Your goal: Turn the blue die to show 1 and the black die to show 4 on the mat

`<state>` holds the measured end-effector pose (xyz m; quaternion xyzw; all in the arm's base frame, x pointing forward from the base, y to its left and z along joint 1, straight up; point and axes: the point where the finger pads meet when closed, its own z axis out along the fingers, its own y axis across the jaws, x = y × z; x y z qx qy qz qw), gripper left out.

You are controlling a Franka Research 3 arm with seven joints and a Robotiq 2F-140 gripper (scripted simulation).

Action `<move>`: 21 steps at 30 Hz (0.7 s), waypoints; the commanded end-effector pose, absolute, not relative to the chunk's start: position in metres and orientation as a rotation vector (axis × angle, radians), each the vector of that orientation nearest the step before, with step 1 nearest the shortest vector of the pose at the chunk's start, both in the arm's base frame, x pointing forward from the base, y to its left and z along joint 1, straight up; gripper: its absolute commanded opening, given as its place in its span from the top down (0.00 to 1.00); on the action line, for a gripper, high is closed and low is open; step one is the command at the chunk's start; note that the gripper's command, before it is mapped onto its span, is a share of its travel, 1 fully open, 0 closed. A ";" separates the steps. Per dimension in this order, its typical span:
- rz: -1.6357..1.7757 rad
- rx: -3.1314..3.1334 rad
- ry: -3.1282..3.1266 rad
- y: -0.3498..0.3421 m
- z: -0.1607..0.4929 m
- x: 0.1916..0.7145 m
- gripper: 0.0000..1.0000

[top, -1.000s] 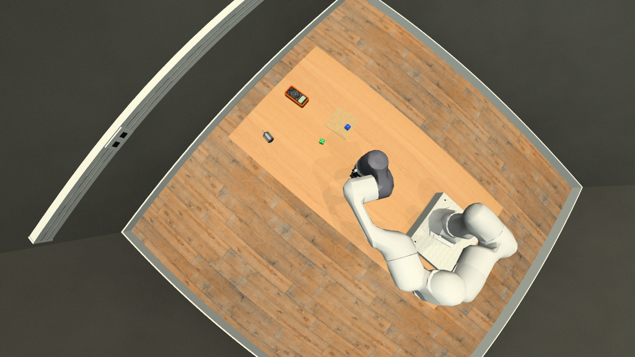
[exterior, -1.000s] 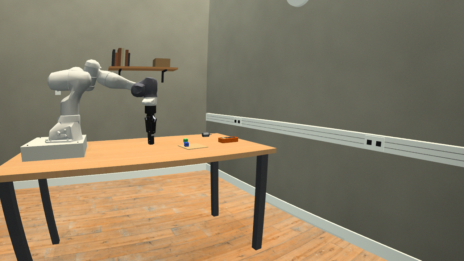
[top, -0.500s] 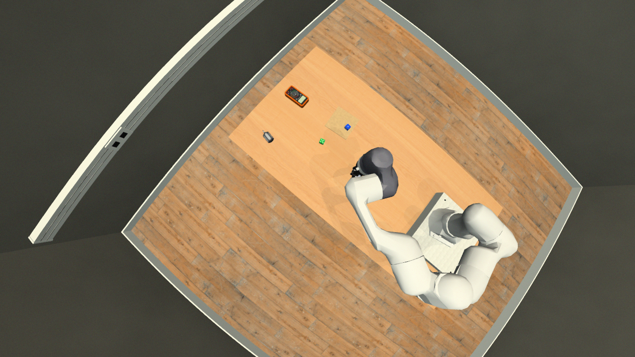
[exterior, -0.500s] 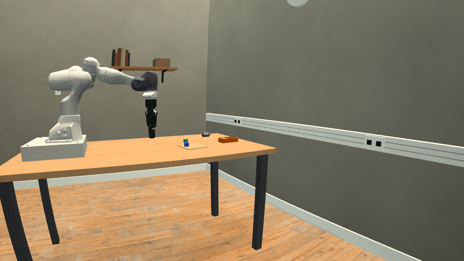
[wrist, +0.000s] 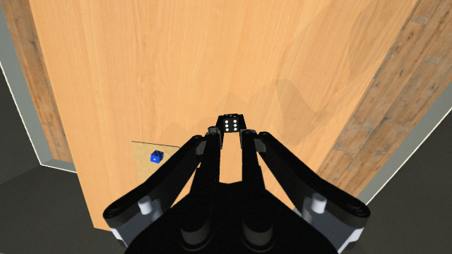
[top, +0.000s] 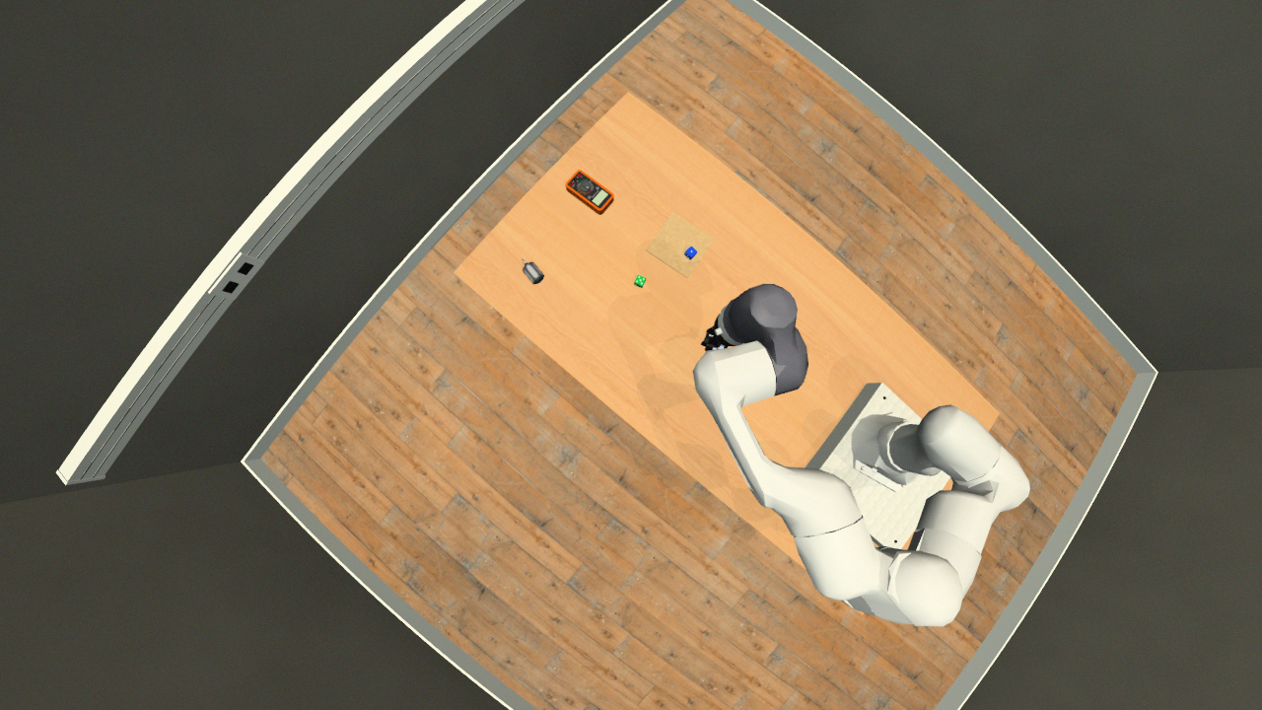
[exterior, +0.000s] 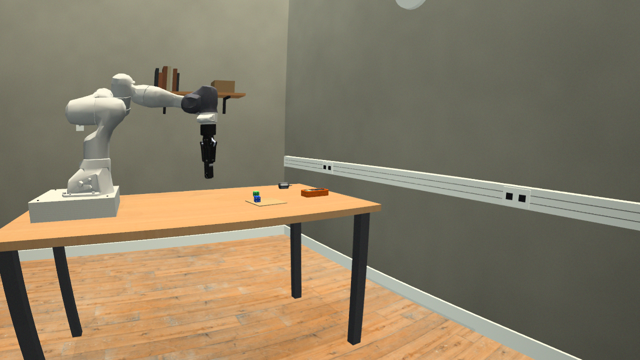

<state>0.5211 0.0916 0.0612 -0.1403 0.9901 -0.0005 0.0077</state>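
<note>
Grey walls (exterior: 425, 111) meet behind a wood-plank floor (top: 441, 530) (exterior: 179, 291), and a pale rail (exterior: 425, 176) (top: 291, 194) with black sockets runs along 1 wall. A shelf (exterior: 234, 94) carries several upright books (exterior: 165, 79) and 1 brown box (exterior: 222, 86).

The wooden tabletop (top: 564, 309) (exterior: 170, 210) (wrist: 141, 70) stands on dark legs. At 1 end, the white arm (top: 829, 521) (exterior: 96, 111) rises from its pale, block-shaped base (top: 869, 401) (exterior: 44, 212).

The pincer (top: 712, 338) (exterior: 208, 173) (wrist: 231, 122) points down above the tabletop, closed on the black die (wrist: 231, 125), which is held up off the surface and away from the mat (top: 672, 238) (exterior: 273, 203) (wrist: 139, 159). In the wrist view 1 face of that die shows 6 white pips; a second face is a thin sliver, too narrow to read.

The blue die (top: 690, 252) (exterior: 256, 198) (wrist: 156, 156) rests on the mat. The wrist view shows 1 white pip on 1 of its faces and several pips on the face next to it.

The green die (top: 639, 280) (exterior: 256, 193) sits on bare wood near the mat, with light pips on top too small to count surely. Farther along lie an orange-cased multimeter (top: 589, 191) (exterior: 314, 192) and a small grey motor-like cylinder (top: 532, 271) (exterior: 283, 185), well apart from each other.
</note>
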 end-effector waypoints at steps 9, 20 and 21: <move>0.002 -0.565 3.088 0.094 0.059 0.518 0.79; 0.002 -0.979 2.982 0.099 0.052 0.521 0.79; 0.002 -1.004 2.974 0.099 0.051 0.521 0.79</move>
